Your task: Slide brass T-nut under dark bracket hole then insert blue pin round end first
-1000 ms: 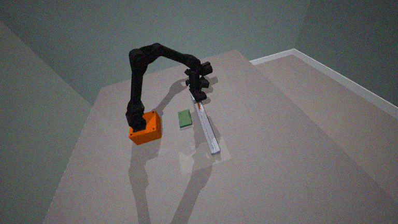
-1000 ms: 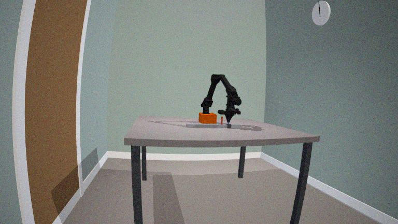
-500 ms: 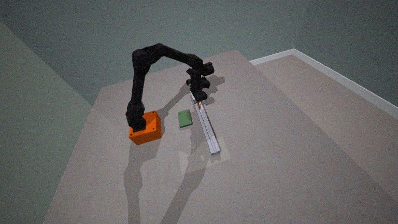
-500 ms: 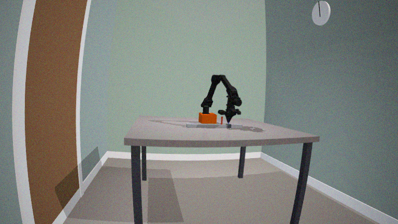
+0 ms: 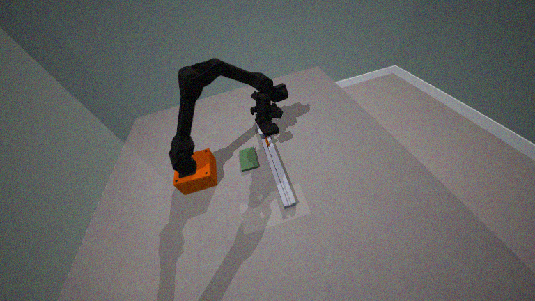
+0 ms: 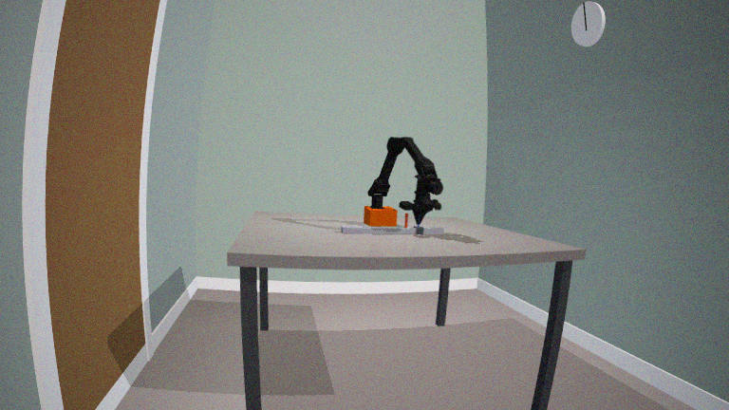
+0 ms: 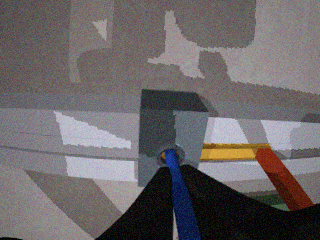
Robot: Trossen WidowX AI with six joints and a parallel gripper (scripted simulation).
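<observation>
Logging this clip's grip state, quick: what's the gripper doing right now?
Gripper: closed, holding the blue pin at the bracket hole.

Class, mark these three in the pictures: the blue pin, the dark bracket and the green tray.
Blue pin (image 7: 183, 200): wrist view, on its shaft.
Dark bracket (image 7: 189, 135) (image 6: 419, 230): wrist view, on its top face; exterior view, on its side.
Green tray (image 5: 248, 158): top view, on its upper surface.

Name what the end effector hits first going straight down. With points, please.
Probably the dark bracket (image 6: 419, 230) (image 7: 157, 130): the blue pin (image 7: 182, 200) in the end effector (image 6: 419, 223) (image 7: 174, 174) already reaches its hole; pin depth is unclear.
</observation>
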